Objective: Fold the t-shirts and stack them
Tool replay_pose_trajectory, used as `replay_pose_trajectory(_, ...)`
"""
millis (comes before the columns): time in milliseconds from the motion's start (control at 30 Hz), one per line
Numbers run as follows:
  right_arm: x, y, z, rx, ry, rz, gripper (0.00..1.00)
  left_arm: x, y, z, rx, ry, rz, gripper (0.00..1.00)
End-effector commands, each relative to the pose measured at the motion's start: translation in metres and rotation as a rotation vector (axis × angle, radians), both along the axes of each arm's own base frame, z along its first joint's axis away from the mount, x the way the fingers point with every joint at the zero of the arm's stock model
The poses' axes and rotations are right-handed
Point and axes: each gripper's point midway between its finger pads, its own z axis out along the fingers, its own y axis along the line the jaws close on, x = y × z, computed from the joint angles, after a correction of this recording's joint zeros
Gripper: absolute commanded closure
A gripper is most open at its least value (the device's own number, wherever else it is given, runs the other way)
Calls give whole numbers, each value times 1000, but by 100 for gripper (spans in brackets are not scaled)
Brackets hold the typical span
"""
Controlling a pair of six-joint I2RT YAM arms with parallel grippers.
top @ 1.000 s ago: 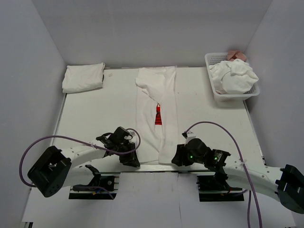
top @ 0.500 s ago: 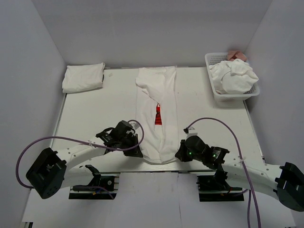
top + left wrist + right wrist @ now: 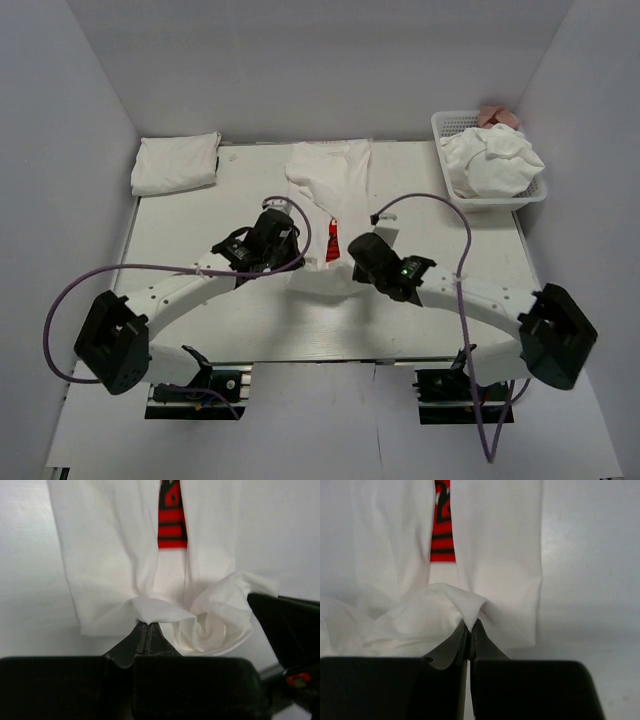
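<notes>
White t-shirt [image 3: 325, 180] hem crumpled in left pincer [image 3: 146, 625], right pincer [image 3: 470, 625]

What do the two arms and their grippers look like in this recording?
The left arm and right arm match: curved white links with bulky black joint housings and black wrists. A purple cable loops loosely along each one. A small green light glows on the right wrist. The left gripper and right gripper are black, their fingers tapering to a wedge.
</notes>
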Motion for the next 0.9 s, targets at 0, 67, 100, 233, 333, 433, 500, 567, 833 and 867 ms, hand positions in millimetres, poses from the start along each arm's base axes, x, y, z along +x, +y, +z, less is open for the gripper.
replay_pose_trajectory(0,44,-5,15,-71,-59,-152,100,49,20,26,114,-123,164,100)
replay_pose_trajectory(67,65,2,20,-84,-52,-164,100,68,30,31,152,-136,228,100)
replay_pose_trajectory(100,73,0,23,-83,-54,-182,100,72,29,32,162,-144,228,100)
replay_pose_trajectory(233,101,1,33,-80,-73,-215,100,99,30,38,164,-182,241,100)
replay_pose_trajectory(333,121,-4,42,-84,-118,-238,100,118,25,40,186,-192,233,100)
replay_pose_trajectory(433,140,-4,54,-67,-166,-235,100,141,28,42,204,-226,255,100)
replay_pose_trajectory(500,149,2,57,-58,-180,-206,100,158,34,49,205,-241,279,100)
replay_pose_trajectory(567,160,1,57,-62,-190,-209,100,170,31,48,202,-238,272,100)
replay_pose_trajectory(833,197,-2,43,-118,-192,-218,100,205,32,28,201,-203,272,100)
replay_pose_trajectory(867,202,-3,42,-111,-189,-221,100,209,34,26,198,-196,274,100)
